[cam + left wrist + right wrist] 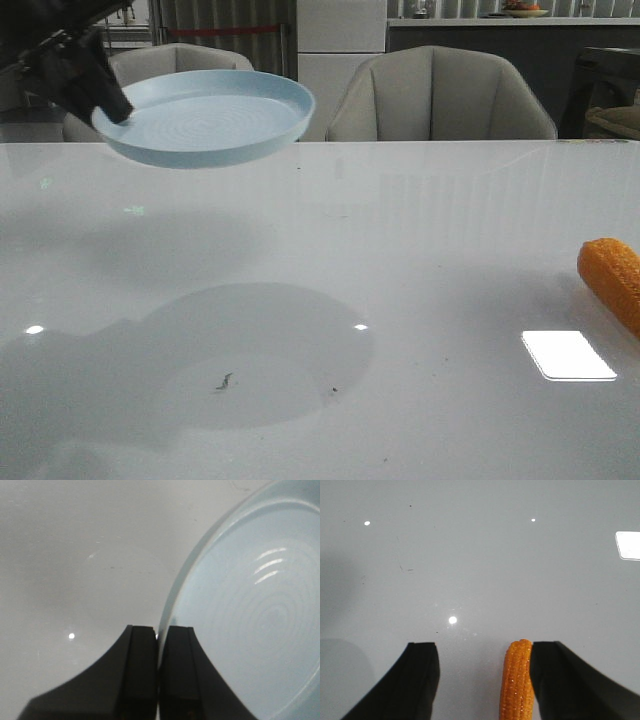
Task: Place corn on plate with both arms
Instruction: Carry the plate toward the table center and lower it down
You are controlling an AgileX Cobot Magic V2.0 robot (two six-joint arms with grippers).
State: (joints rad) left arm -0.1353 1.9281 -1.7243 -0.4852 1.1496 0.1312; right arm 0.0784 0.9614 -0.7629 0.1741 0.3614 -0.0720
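Left end effector (159,650) is clenched on the plate (205,115) rim, holding it above the worktop (320,300). Far right of the plate lies the corn (518,682); the right end effector (482,680) is spread and raised clear of it, not touching, cob's long axis parallel to the fingers.

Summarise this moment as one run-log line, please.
left gripper: shut on plate rim, lifted | right gripper: open, clear of corn | corn: on table

corn (613,281): cut by the right edge in front view, far end unseen
plate (250,620): cut by the frame edges in left wrist view
left gripper (85,75): partly out of frame at top-left corner
right gripper (482,652): not seen in front view
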